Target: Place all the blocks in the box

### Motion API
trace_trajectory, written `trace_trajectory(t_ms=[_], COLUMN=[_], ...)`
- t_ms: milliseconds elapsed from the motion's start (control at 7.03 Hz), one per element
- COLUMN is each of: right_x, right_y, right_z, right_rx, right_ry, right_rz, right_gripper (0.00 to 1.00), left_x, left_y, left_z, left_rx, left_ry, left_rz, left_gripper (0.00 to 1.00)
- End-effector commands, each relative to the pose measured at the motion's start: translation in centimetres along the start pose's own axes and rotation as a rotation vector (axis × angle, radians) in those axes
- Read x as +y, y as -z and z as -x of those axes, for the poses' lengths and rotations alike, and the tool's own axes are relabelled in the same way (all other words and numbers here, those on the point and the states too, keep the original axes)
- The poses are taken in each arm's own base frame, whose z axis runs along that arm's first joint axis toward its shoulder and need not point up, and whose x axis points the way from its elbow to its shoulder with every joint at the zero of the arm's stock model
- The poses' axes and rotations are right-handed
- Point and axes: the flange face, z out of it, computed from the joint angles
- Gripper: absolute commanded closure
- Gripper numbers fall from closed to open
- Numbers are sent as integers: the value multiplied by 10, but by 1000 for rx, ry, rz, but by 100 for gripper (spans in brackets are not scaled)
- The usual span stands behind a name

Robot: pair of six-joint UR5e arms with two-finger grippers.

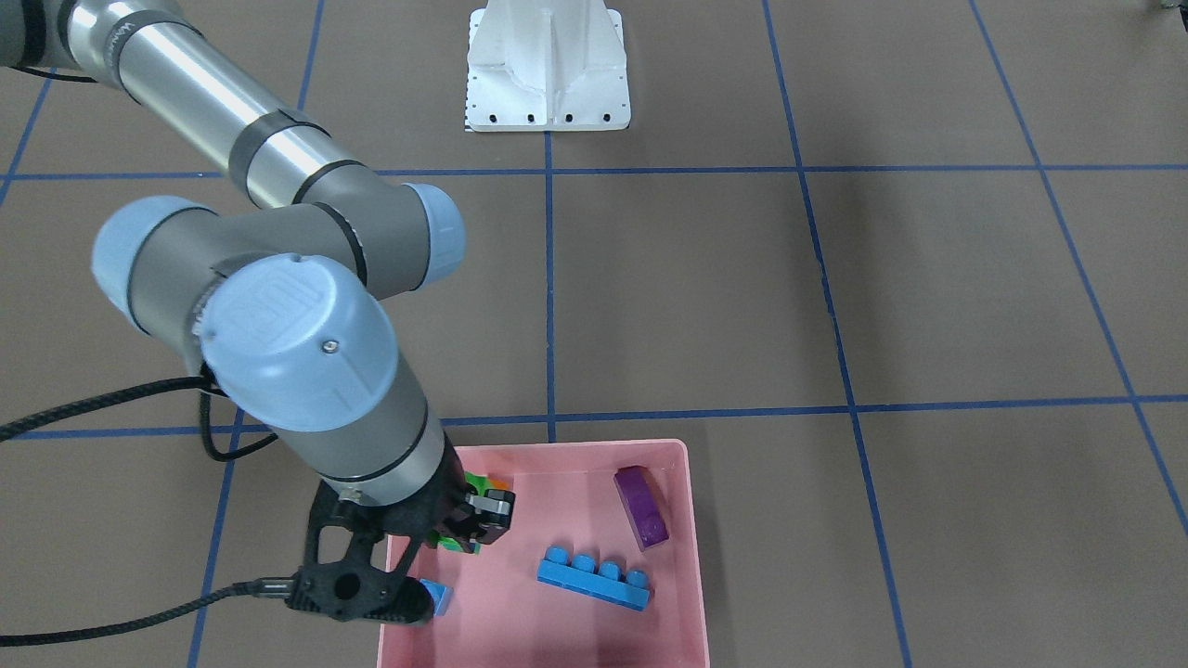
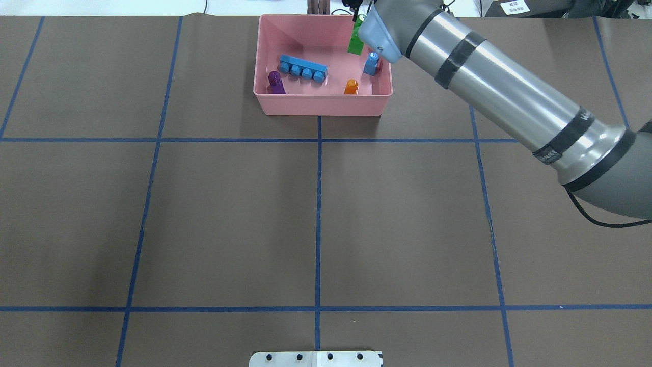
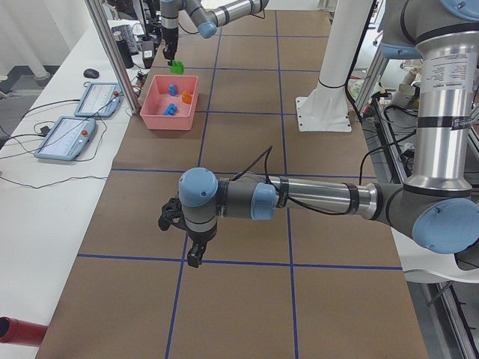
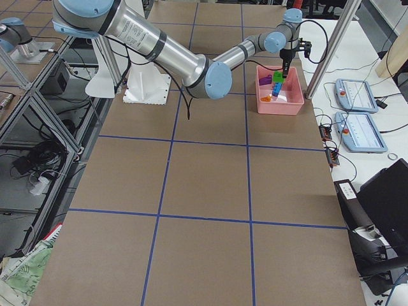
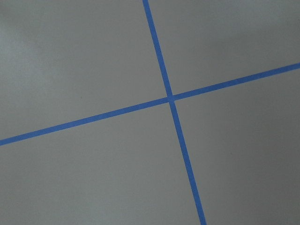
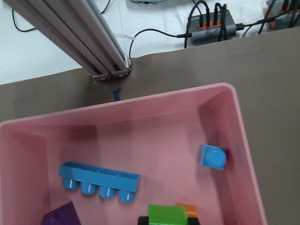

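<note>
Holding 1 green block (image 2: pixel 356 41) above box (image 2: pixel 316 104), right fingers (image 1: pixel 490 508) clamped; 4 blocks (image 2: pixel 302 69) inside; left fingers (image 3: pixel 194 257) unclear.

Shows pink box (image 2: pixel 323 104), blue long bar (image 2: pixel 302 69) and tiny cube (image 2: pixel 372 63), purple block (image 2: pixel 275 82), orange block (image 2: pixel 351 87), green block (image 2: pixel 355 41); blue gridlines (image 2: pixel 318 204) on brown table (image 2: pixel 229 214).

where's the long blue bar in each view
Front-facing: long blue bar, lower centre, in the pink box.
Overhead: top centre.
Exterior left: upper left, tiny.
Exterior right: too small to tell.
Left wrist: not in it.
Right wrist: lower left.
Shared landmark: the pink box.
</note>
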Motion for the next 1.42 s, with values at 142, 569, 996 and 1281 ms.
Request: trace_trajectory(t_ms=[142,569,996,1281], right_x=[47,68,51,7], right_y=[-57,-64,-56,-30], right_z=[60,78,67,29], right_rx=[-51,-59,-50,28], right_ry=[-5,-17,-48,-3], right_rz=[-114,-146,-116,-13], right_gripper=[100,2,1,0], left_x=[0,0,0,8], left_y=[0,-2,-2,-8], left_z=[0,1,1,6], left_rx=[0,1,0,3], left_ry=[0,0,1,9], left_rz=[0,2,1,11], left_gripper=[0,0,0,0])
